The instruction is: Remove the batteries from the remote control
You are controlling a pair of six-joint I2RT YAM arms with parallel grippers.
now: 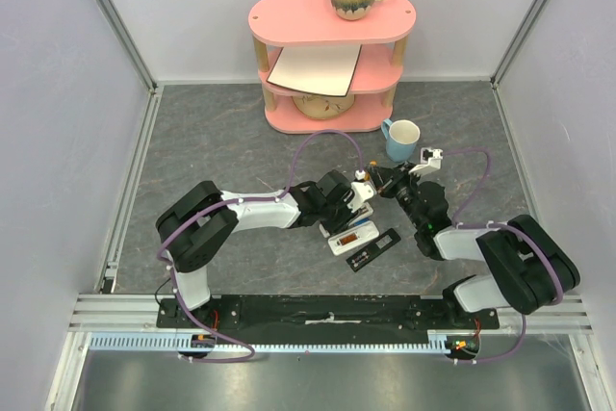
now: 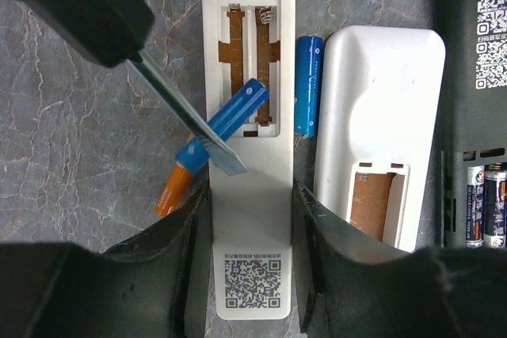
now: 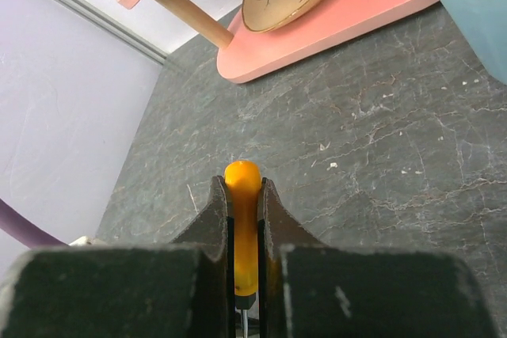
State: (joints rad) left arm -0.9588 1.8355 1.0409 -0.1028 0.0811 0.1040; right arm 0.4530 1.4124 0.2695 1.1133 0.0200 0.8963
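Note:
My left gripper (image 2: 252, 195) is shut on the lower end of a white remote control (image 2: 249, 227), which lies back-up with its battery bay open. A blue battery (image 2: 230, 120) tilts out of the bay over the remote's left edge. The flat blade of an orange-handled screwdriver (image 2: 186, 116) lies across it. An orange battery (image 2: 173, 191) rests on the table just below it, partly hidden by the blue battery. Another blue battery (image 2: 308, 85) lies right of the remote. My right gripper (image 3: 244, 187) is shut on the screwdriver handle (image 3: 243, 227).
A second white remote (image 2: 380, 116) with an open bay and a black remote (image 2: 475, 116) holding black cells lie to the right. A blue mug (image 1: 401, 139) stands behind my right gripper (image 1: 385, 180). A pink shelf (image 1: 327, 21) with a mug and plates stands at the back.

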